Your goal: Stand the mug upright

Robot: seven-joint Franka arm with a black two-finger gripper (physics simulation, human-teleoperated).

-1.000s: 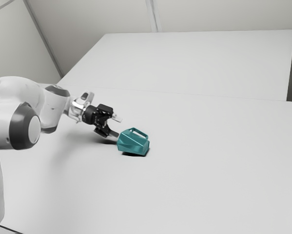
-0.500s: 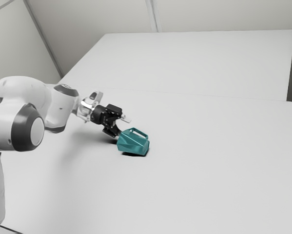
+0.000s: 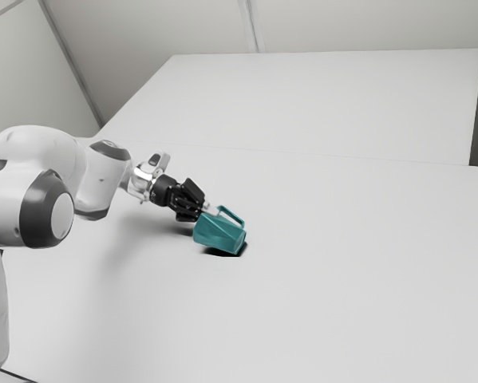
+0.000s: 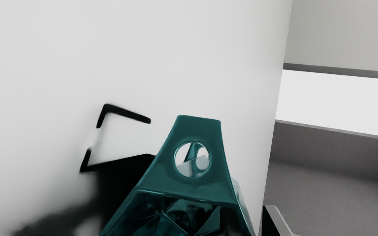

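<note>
On smooth white table [image 3: 342,271], glossy teal faceted mug [image 3: 220,234] is tilted. How open is black two-finger gripper [image 3: 207,212], or if holding, I cannot tell; weak hold could drop it.

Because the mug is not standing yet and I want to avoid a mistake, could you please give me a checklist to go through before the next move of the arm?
1. Mug upright: not ok; it is tipped over, leaning on its side.
2. Gripper at the mug's open end: ok.
3. Firm grip on the mug: cannot tell; the contact is not clear in either view.
4. Handle turned away from the table: ok, it is on the mug's upper side.
5. Mug's base flat on the table: not ok, the base faces away from the gripper.
</note>
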